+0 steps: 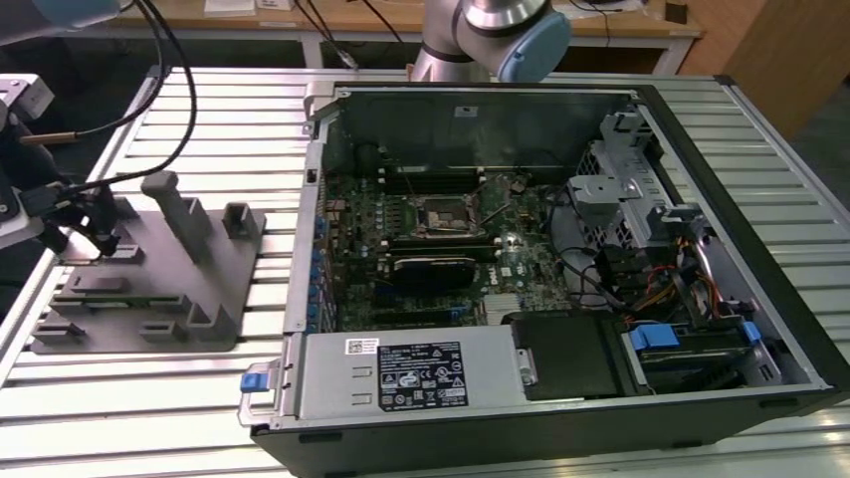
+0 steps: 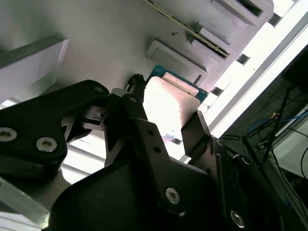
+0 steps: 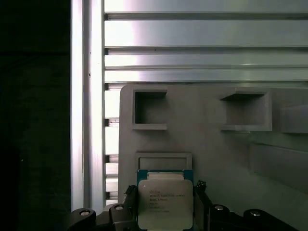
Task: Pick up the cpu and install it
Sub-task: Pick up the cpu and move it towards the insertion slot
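the hand [image 1: 83, 242] hangs low over the grey tray [image 1: 219, 289], at the tray's side on the exterior view's left, away from the computer case [image 1: 531, 438]. in both wrist views its two black fingers [image 3: 131, 196] stand one on each side of the cpu [image 3: 165, 204] and press against its opposite edges, so the hand is closed on the cpu with only the chip's width between them. i cannot tell whether the cpu rests on the tray or hangs just above it.

the cpu shows its pale silver top, with a thin green edge of its board around it. it sits over the tray, just beside a low rectangular frame [image 3: 163, 161] moulded into the tray. two square pockets [image 3: 150, 109] lie further along the tray, and past the tray's rim runs the slatted metal counter [image 3: 202, 33].

in the exterior view an upright post [image 1: 179, 214] stands near the middle of the tray, between the hand and the case. the case lies open on the counter, just beside the tray on the exterior view's right. the black socket frame [image 1: 439, 214] on its board is well apart from the tray. the arm [image 1: 499, 30] rises beyond the case, far from the tray.
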Robot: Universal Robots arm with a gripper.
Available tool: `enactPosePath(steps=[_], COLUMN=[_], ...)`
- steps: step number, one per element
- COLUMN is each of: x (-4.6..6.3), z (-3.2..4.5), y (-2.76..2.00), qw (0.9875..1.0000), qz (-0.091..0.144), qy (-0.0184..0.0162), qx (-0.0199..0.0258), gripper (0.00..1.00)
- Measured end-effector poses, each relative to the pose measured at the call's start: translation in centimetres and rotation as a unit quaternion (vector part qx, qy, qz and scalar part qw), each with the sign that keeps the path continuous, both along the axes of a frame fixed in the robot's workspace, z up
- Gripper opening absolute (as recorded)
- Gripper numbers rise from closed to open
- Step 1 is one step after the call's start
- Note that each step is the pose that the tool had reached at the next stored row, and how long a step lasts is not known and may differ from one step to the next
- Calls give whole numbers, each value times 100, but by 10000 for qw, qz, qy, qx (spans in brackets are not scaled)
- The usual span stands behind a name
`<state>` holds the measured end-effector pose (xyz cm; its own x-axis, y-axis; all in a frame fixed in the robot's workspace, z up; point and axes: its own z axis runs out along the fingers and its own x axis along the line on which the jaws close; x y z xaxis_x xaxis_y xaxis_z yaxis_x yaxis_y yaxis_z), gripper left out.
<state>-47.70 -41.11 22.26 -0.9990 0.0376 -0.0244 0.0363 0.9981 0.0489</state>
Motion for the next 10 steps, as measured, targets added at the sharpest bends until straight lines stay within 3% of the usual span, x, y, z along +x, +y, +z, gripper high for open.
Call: enactPosePath(steps=[10], x=[0], z=[223], y=[5], qw=[10000], qz=[0], qy=[0], qx=[0], gripper=[55])
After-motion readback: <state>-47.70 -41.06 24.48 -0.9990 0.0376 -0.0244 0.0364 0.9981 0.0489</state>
